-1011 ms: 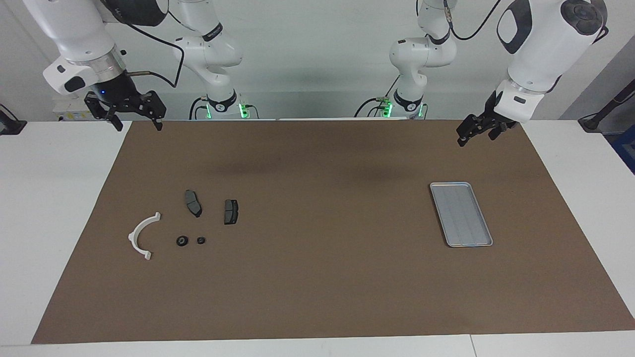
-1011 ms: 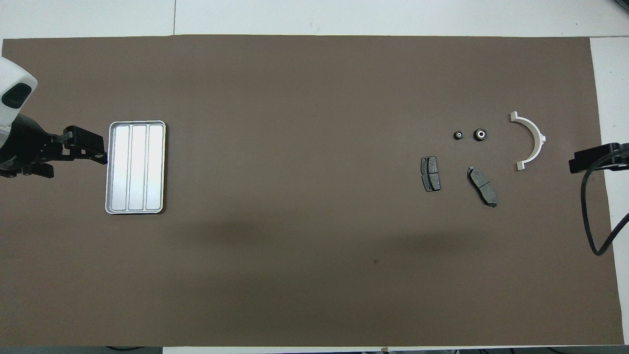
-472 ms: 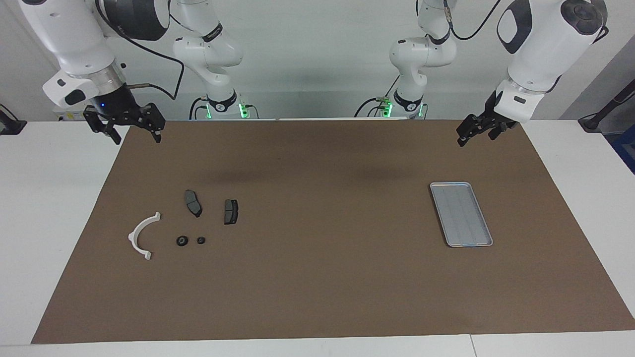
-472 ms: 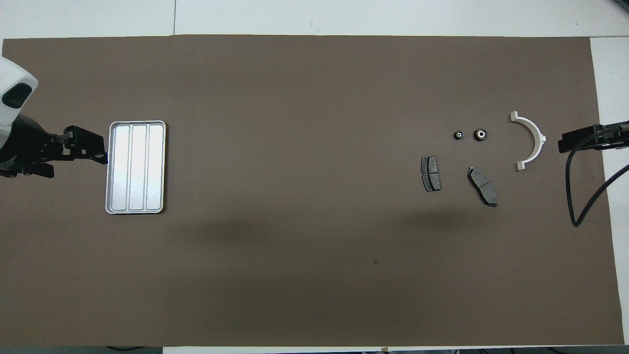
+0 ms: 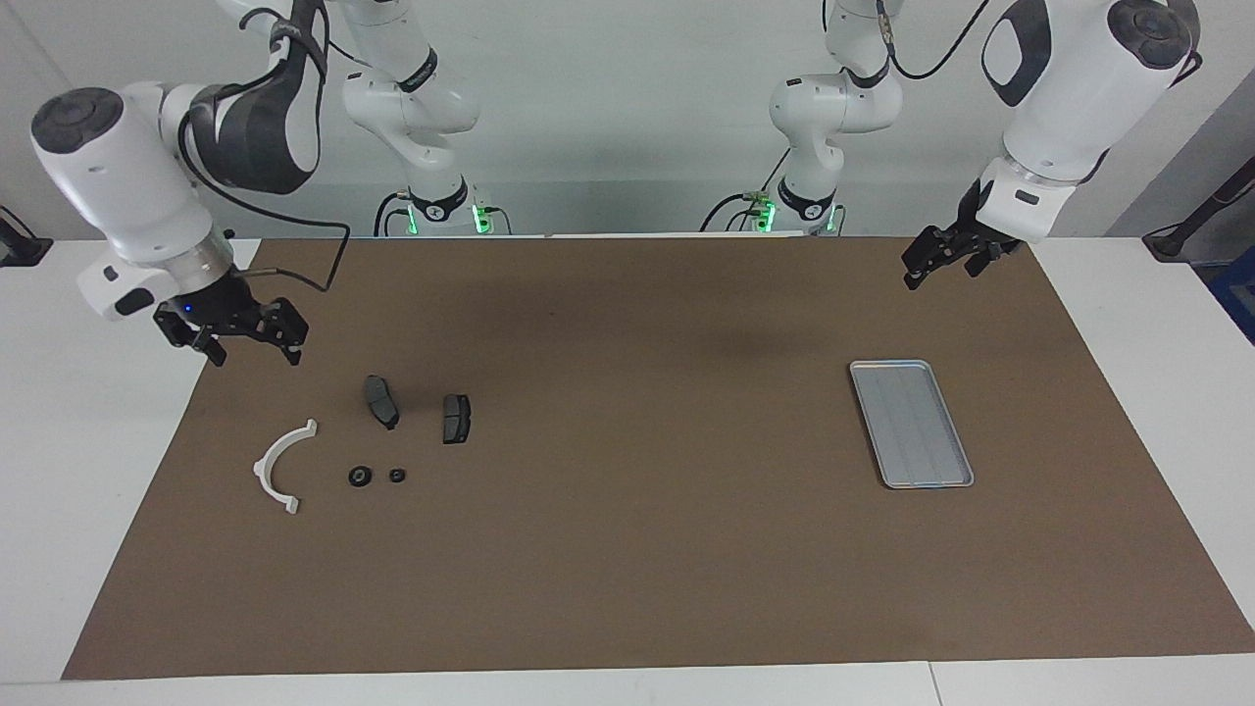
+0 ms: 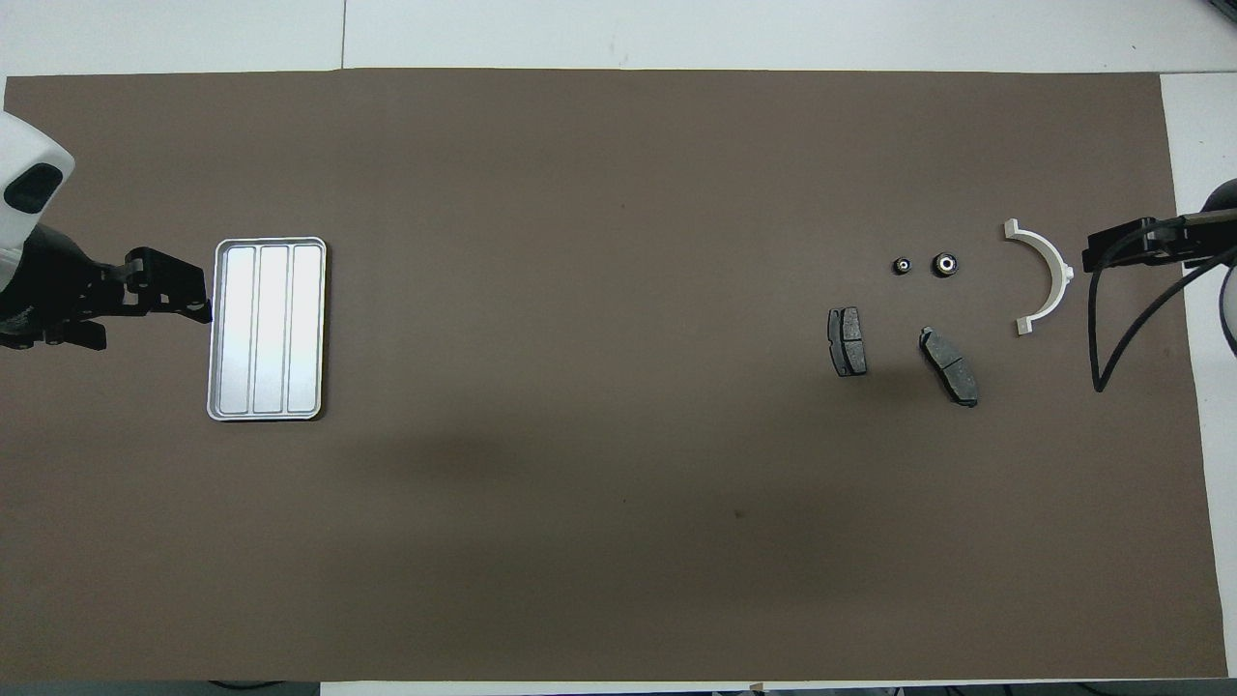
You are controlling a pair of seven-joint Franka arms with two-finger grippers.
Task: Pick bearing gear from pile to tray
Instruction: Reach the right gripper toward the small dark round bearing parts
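Presently the right gripper (image 5: 250, 343) hangs in the air with its fingers spread and nothing between them, over the edge of the brown mat (image 5: 627, 549) at the right arm's end of the table, near the white curved bracket (image 5: 279, 466) but not touching it. The bracket serves as landmark. Just beside it, toward the left arm's end, lie two small black round pieces (image 5: 360, 477), the likely bearing gears; nearer to the robots than these lie two dark brake pads (image 5: 381, 401), all resting apart on the mat. The tray (image 5: 911, 423) sits well apart from the bracket, toward the left arm's end, with nothing in it. The left gripper (image 5: 939, 257) waits in the air, over the mat just beside the tray, also spread wide and holding nothing.

Risks, as judged: the two round pieces lie close together, so descending fingers may nudge the neighbour or close on both. Being small and round, a piece may roll or squirt out of a pinch. A low approach across the bracket may knock it into the pieces.
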